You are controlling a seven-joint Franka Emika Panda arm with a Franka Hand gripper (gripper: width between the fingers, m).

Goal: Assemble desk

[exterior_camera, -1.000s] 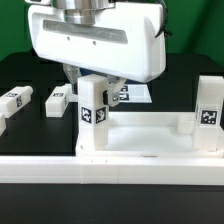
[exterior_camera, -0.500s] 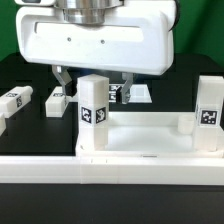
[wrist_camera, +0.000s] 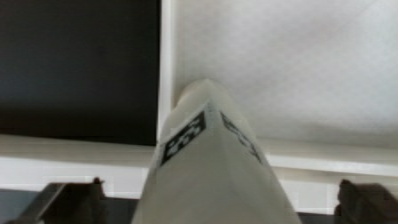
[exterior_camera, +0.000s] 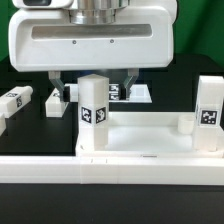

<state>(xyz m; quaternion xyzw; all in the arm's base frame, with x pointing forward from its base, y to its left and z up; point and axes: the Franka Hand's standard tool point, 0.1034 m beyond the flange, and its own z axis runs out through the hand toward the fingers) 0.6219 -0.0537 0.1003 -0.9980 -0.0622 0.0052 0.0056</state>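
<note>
The white desk top (exterior_camera: 145, 138) lies upside down with its raised rim up. One tagged white leg (exterior_camera: 95, 108) stands upright in its corner on the exterior view's left, and a second leg (exterior_camera: 209, 112) stands at the right corner. My gripper (exterior_camera: 94, 86) hovers over the left leg, open, one finger (exterior_camera: 59, 84) on each side and clear of it. In the wrist view the same leg (wrist_camera: 205, 160) rises between the dark fingertips (wrist_camera: 71, 202), with gaps on both sides, and the desk top (wrist_camera: 285, 60) lies beyond it. My gripper (wrist_camera: 217, 205) holds nothing.
Two loose tagged legs (exterior_camera: 14, 100) (exterior_camera: 56, 100) lie on the black table at the exterior view's left. The marker board (exterior_camera: 137, 93) lies behind the gripper. A long white border bar (exterior_camera: 110, 170) runs along the front against the desk top.
The jaws have spread wider and let go of the left leg. The gripper has turned about the vertical. The leg stays upright.
</note>
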